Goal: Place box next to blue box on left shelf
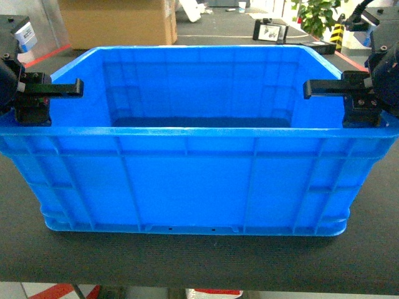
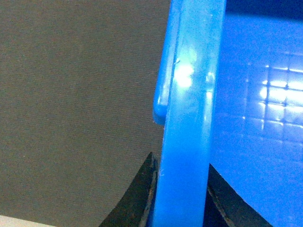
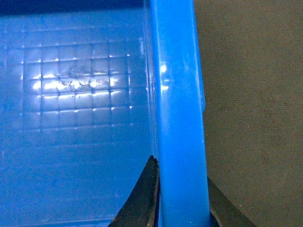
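both black grippers pinch the rolled rim of the large bright-blue ribbed plastic crate (image 1: pixel 187 180), the left gripper (image 1: pixel 47 99) on its left wall and the right gripper (image 1: pixel 349 99) on its right wall. it sits on a dark grey table (image 1: pixel 187 261), and its grid-patterned floor holds nothing visible.

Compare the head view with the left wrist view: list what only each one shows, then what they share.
Only the head view shows the whole box, both grippers, left and right, a cardboard carton and a green plant behind.

Only the left wrist view shows the box's rim up close, between the left gripper's fingers, and the gridded floor.

Both show the blue box on a dark surface, with the left gripper at its rim.
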{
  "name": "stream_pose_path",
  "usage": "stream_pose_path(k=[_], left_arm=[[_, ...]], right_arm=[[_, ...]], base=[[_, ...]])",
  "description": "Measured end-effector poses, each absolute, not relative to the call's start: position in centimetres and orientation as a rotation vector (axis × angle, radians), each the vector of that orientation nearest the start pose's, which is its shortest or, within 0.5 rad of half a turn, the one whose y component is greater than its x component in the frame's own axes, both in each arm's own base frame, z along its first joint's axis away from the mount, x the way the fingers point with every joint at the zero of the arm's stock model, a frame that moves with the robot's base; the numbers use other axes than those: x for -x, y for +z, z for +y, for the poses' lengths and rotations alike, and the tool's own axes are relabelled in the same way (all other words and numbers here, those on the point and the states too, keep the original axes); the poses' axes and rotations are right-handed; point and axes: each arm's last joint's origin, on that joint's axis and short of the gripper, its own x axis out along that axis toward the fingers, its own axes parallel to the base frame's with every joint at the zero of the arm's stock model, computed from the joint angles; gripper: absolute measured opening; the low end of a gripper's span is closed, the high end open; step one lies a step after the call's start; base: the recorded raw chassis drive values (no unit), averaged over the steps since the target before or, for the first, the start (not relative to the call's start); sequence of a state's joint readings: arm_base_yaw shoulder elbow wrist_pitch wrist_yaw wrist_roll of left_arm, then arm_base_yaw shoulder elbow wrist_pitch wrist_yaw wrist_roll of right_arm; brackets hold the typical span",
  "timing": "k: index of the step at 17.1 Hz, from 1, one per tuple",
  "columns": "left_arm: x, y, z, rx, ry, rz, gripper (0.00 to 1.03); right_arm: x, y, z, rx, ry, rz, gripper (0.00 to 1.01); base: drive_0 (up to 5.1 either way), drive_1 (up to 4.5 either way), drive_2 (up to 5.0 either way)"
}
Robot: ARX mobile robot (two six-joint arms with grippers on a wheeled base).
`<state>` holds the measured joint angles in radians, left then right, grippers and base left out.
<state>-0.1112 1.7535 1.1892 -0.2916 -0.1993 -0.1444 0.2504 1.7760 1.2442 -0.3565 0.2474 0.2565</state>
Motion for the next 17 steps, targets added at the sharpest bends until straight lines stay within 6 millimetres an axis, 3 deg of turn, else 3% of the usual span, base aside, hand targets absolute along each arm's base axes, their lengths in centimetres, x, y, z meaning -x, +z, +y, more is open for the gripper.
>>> stream_pose_path(k=[3, 5, 10, 11, 13, 15, 17], left_arm=[[-36.2, 21.2, -3.6, 0.005, 0.109, 0.823, 0.11], [-34.7, 21.6, -4.0, -0.008, 0.116, 0.787, 0.10], [-26.3, 26.9, -5.6, -0.035, 0.118, 0.533, 0.10], [-23.3, 27.1, -6.0, -0.049, 0.123, 0.497, 0.10], [-20.1, 26.2, -6.3, -0.065, 0.124, 0.502, 0.11], [-17.4, 25.5, -6.4, -0.079, 0.125, 0.504, 0.11], [-15.7, 26.0, -5.9, -0.055, 0.137, 0.457, 0.11]], right_arm=[[-36.7, 21.5, 8.3, -0.001, -0.099, 0.844, 0.12], [-35.6, 21.7, 8.0, 0.010, -0.090, 0.820, 0.12], [-27.4, 25.9, 7.7, 0.044, -0.109, 0.569, 0.13], [-24.4, 26.1, 7.5, 0.061, -0.122, 0.536, 0.14], [-20.9, 25.4, 7.4, 0.088, -0.142, 0.542, 0.14], [-17.9, 24.5, 7.2, 0.102, -0.156, 0.547, 0.15], [-16.2, 25.1, 7.1, 0.083, -0.159, 0.494, 0.15]], base=[[0.0, 0.00, 0.0], [0.0, 0.00, 0.0], [0.0, 0.00, 0.0], [0.0, 0.00, 0.0], [0.0, 0.00, 0.0], [0.0, 0.00, 0.0], [0.0, 0.00, 0.0]])
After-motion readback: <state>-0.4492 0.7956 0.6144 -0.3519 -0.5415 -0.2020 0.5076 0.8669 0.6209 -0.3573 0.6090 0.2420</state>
